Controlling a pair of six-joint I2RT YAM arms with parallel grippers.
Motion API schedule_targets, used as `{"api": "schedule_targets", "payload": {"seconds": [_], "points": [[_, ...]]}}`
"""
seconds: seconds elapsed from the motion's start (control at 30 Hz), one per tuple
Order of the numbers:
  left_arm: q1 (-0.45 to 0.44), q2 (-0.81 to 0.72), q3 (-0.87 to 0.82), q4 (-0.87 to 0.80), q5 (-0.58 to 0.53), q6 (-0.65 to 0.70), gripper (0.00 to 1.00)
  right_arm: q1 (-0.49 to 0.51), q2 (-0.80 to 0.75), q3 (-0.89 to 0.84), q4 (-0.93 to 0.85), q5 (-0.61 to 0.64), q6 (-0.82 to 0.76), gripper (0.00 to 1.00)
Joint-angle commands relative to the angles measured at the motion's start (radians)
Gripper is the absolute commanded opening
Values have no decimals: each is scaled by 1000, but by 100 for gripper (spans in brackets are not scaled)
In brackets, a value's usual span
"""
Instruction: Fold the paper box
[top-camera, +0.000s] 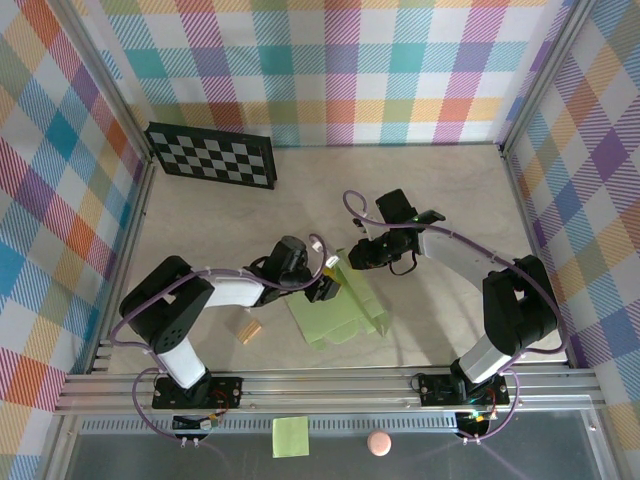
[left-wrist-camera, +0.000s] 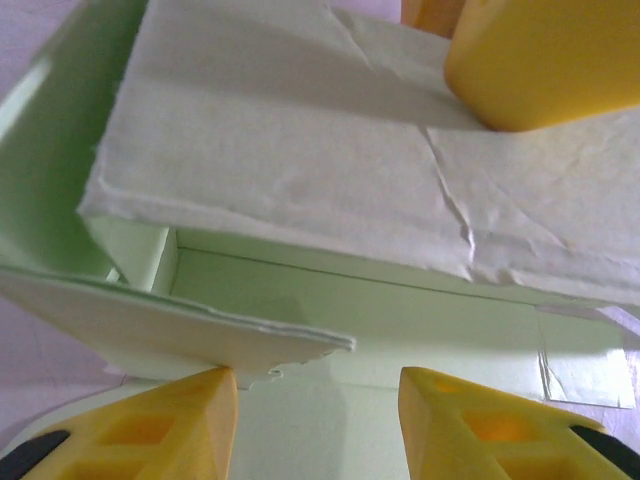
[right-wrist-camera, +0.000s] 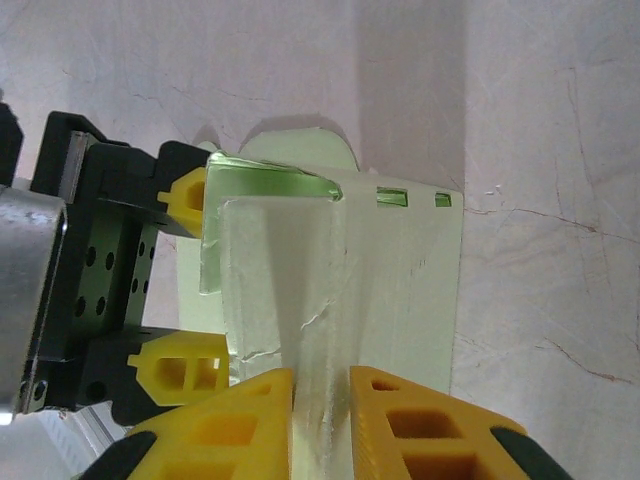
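Paper box (top-camera: 340, 318), partly folded. Right gripper (right-wrist-camera: 320, 375), at its 12 o'clock, pinches a raised flap; left gripper (left-wrist-camera: 318, 375), at 10 o'clock, straddles the card, fingers spread.

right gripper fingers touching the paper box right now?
Touching. In the right wrist view the fingers of the right gripper pinch an upright panel of the paper box, no gap visible.

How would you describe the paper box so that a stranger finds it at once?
Look at the middle of the table, nearer its front edge. The paper box lies there, pale green card with one panel raised. It is far wider than the tan block at its left.
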Motion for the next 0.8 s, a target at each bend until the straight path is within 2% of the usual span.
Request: {"api": "schedule_targets", "payload": {"seconds": [0.0,0.47,0.63,0.77], "points": [[-9,24,41,22,38,25,46,6,21,-5,15,-36,-14,22],[-9,81,97,11,18,57,46,6,32,8,-15,-14,-38,26],[-9,62,86,17,5,69,46,8,35,10,-27,33,-47,21],[-9,-22,14,23,-34,75,46,7,40,10,-30,40,-49,18]]}}
